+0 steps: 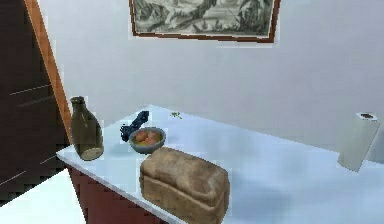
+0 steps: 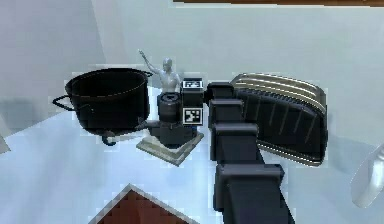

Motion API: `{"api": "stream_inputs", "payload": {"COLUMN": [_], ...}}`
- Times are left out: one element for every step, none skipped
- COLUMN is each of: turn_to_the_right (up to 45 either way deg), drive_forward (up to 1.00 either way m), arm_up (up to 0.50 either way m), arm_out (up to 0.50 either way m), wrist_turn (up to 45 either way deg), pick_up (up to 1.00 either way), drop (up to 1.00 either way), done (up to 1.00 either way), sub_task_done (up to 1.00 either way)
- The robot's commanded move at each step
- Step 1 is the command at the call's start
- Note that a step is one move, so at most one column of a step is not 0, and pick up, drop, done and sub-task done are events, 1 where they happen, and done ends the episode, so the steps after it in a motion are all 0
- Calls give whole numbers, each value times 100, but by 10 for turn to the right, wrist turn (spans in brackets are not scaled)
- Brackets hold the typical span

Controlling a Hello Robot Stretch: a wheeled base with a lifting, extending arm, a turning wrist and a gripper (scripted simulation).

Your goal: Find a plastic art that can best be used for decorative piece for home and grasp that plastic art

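A small grey figure [image 2: 168, 72] with a raised arm stands on the white counter [image 2: 70, 170], between a black pot [image 2: 105, 95] and a toaster [image 2: 285, 115]. My arm reaches up from the arm side view's bottom edge to two white marker squares [image 2: 192, 100]. Left of them is the gripper [image 2: 168, 125], dark, just in front of the grey figure and over a flat pale slab [image 2: 160, 148]. I cannot tell whether it holds anything. In the forward view a small dark blue thing [image 1: 128, 128] lies beside a bowl [image 1: 147, 139].
On the forward view's counter [image 1: 290, 175] stand a brown bottle [image 1: 86, 128], a bread loaf [image 1: 184, 184] and a paper towel roll [image 1: 359, 141]. A framed picture [image 1: 203, 17] hangs on the wall, with a dark door [image 1: 25, 100] at the left.
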Motion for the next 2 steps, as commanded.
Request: {"api": "stream_inputs", "payload": {"turn_to_the_right": [0, 0], "drive_forward": [0, 0], "arm_up": [0, -16], "arm_out": [0, 0], "wrist_turn": [390, 0], "pick_up": [0, 0], "drop": [0, 0], "done": [0, 0], "sub_task_done": [0, 0]}}
